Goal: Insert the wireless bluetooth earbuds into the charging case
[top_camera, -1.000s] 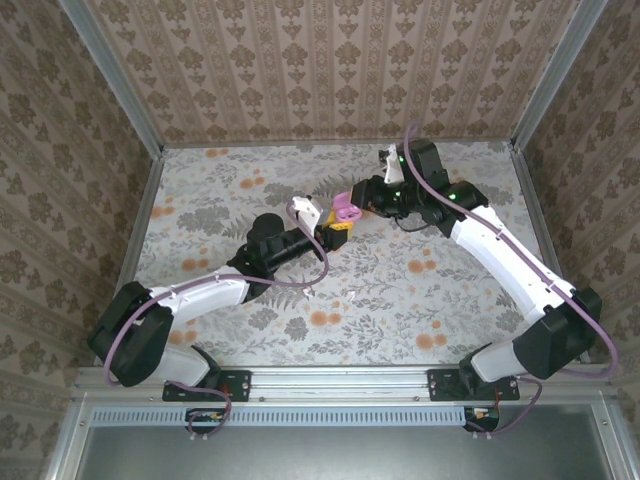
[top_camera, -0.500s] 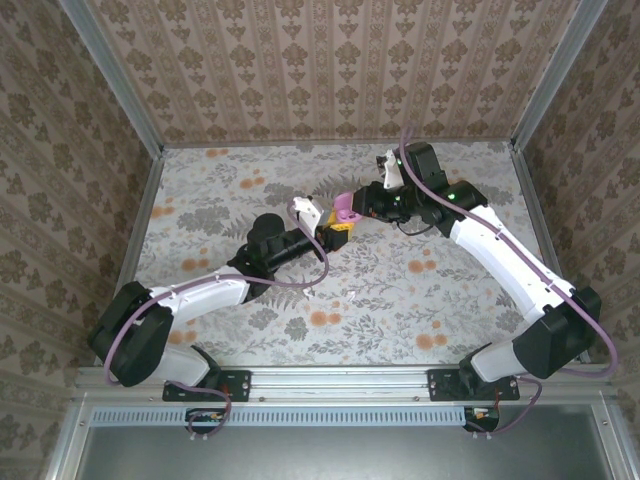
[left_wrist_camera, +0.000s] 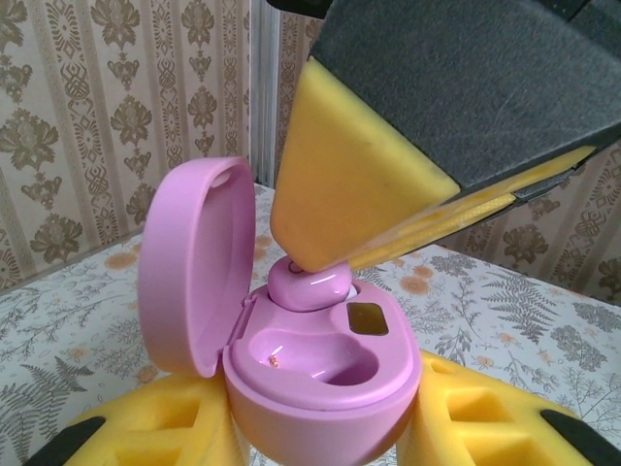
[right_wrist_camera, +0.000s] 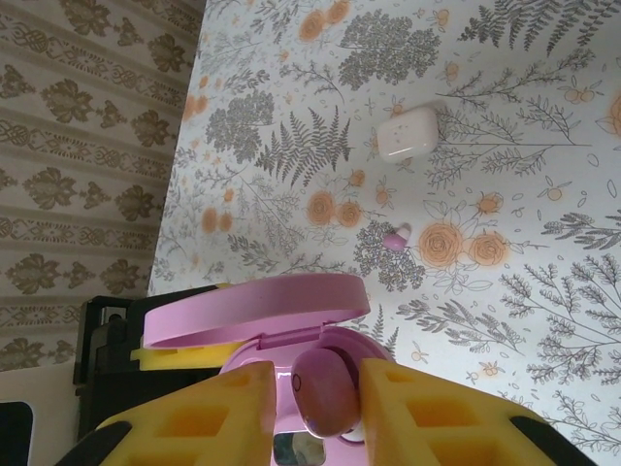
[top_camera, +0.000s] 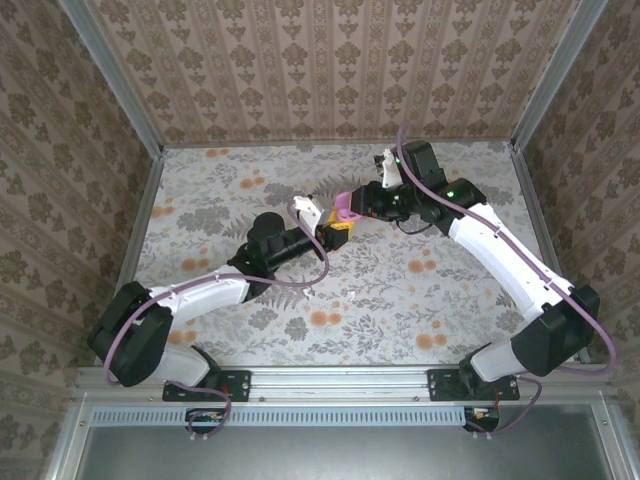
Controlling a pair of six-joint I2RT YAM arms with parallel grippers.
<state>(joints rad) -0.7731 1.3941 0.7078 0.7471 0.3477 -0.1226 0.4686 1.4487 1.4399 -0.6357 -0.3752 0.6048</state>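
My left gripper [left_wrist_camera: 320, 432] is shut on the body of a pink charging case [left_wrist_camera: 325, 393], whose lid [left_wrist_camera: 189, 262] stands open to the left. Its near slot [left_wrist_camera: 325, 357] is bare. A pink earbud [left_wrist_camera: 309, 286] sits at the far slot under a yellow finger [left_wrist_camera: 340, 184] of my right gripper. In the right wrist view that earbud [right_wrist_camera: 328, 398] is held between the right gripper's [right_wrist_camera: 320, 413] pads, over the case [right_wrist_camera: 254, 311]. A second pink earbud [right_wrist_camera: 396, 236] lies on the table. In the top view the case [top_camera: 346, 208] hangs mid-table between both grippers.
A white closed case [right_wrist_camera: 408, 133] lies on the flower-print table [right_wrist_camera: 505, 291] beyond the loose earbud. Patterned walls [top_camera: 330, 70] close in the back and sides. A tiny white bit [top_camera: 352, 292] lies on the table nearer the arms.
My right gripper has edged slightly down and toward the front over the open case. The left arm and the case have stayed put.
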